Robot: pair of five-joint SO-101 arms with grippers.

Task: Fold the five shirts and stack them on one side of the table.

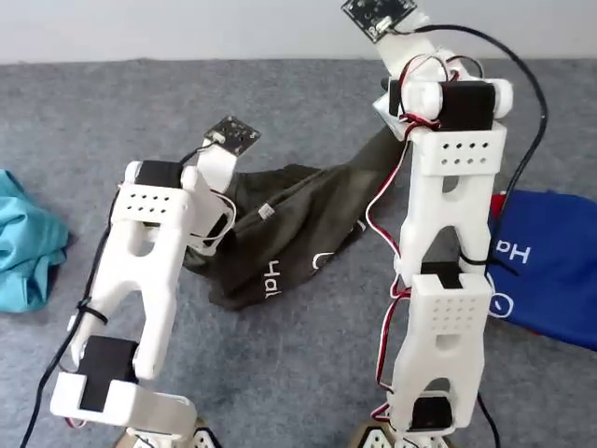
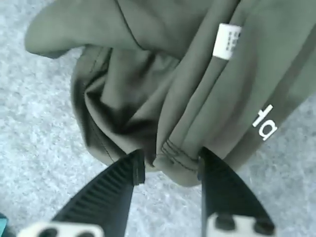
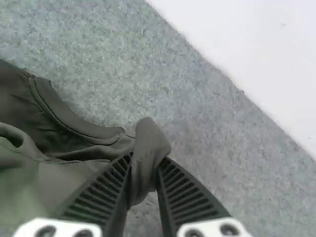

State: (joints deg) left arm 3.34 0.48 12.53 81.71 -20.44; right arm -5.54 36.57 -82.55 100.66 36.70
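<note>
Olive shirt (image 1: 280,233): crumpled on grey felt (image 1: 280,373) between both arms.
Right gripper (image 3: 145,170): closed tight, pinching a raised fold near its collar.
Left gripper (image 2: 170,165): jaws apart, hem corner lying between them.

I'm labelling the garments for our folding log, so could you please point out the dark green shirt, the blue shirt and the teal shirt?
dark green shirt (image 1: 280,238): high view, on its crumpled middle.
blue shirt (image 1: 550,271): high view, on its flat body panel.
teal shirt (image 1: 23,247): high view, on its bunched folds.

Olive shirt (image 1: 298,233) — crumpled, partly raised
</note>
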